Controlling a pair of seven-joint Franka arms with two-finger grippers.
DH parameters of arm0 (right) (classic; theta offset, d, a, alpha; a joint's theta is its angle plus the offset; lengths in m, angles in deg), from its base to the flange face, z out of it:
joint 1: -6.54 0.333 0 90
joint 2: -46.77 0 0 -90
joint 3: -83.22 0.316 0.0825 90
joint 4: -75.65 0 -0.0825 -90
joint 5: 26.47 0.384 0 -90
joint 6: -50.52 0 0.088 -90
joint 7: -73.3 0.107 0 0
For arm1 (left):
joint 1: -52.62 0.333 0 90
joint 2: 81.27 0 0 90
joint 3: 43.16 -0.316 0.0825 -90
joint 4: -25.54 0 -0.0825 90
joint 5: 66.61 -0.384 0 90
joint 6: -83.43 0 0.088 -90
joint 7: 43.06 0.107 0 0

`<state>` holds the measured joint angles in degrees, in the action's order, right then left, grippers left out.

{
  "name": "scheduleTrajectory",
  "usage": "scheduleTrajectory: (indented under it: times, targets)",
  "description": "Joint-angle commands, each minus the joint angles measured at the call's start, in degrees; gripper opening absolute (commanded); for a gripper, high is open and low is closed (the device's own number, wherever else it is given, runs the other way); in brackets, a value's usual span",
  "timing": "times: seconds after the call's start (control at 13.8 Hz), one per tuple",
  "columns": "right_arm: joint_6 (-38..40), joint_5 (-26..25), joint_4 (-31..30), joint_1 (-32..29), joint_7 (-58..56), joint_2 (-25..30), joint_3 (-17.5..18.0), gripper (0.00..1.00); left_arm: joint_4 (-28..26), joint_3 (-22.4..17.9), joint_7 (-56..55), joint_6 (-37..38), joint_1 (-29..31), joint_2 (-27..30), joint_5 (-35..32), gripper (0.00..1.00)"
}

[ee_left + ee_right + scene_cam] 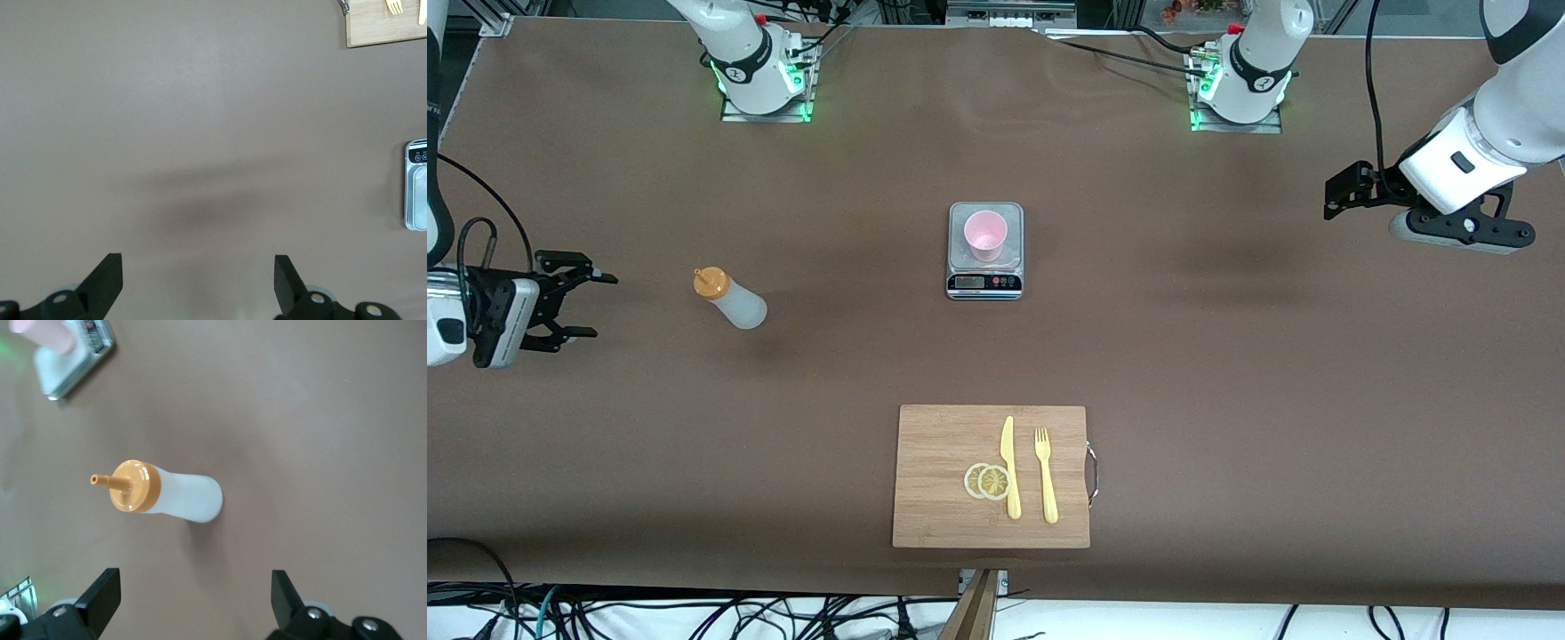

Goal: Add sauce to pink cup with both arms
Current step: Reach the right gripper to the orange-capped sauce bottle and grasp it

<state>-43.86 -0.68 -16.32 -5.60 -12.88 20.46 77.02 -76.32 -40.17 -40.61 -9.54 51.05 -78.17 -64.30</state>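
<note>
The sauce bottle (729, 300) (167, 495), translucent white with an orange nozzle cap, stands upright on the brown table toward the right arm's end. The pink cup (985, 235) (43, 332) sits on a grey kitchen scale (984, 271) (73, 360) mid-table. My right gripper (596, 305) (195, 583) hovers open and empty over the table at the right arm's end, beside the bottle and apart from it. My left gripper (1332, 197) (198, 267) hangs open and empty over bare table at the left arm's end, well away from the scale (417, 200).
A wooden cutting board (943, 444) (380, 27) lies nearer the front camera than the scale. On it are a yellow knife (1009, 467), a yellow fork (1046, 476) and two lemon slices (987, 481). Both arm bases stand along the table's back edge.
</note>
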Motion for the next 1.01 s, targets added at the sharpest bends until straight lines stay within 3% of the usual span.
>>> scheduleTrajectory:
  times: [0.0, 0.22, 0.58, 0.94]
  targets:
    - [0.6, 8.1, -4.3, -4.3, -13.7, -2.5, 0.4, 1.0, 0.5, -0.3, 0.4, 0.9, -0.4, -0.1, -1.0, 1.0]
    - [4.1, 14.4, -8.0, -7.4, -26.0, -5.9, 0.4, 1.0, 0.5, -0.3, 0.4, 0.9, -0.6, -0.1, -0.9, 1.0]
    - [7.0, 17.4, -14.6, -10.2, -42.7, -6.4, 0.4, 1.0, 1.0, -0.2, -0.1, 1.0, -1.0, -0.2, -0.7, 1.0]
    - [10.3, 25.9, -14.7, -10.2, -56.7, -12.7, 0.8, 1.0, 1.7, 0.9, -1.8, 1.9, -1.2, -0.3, -1.1, 1.0]
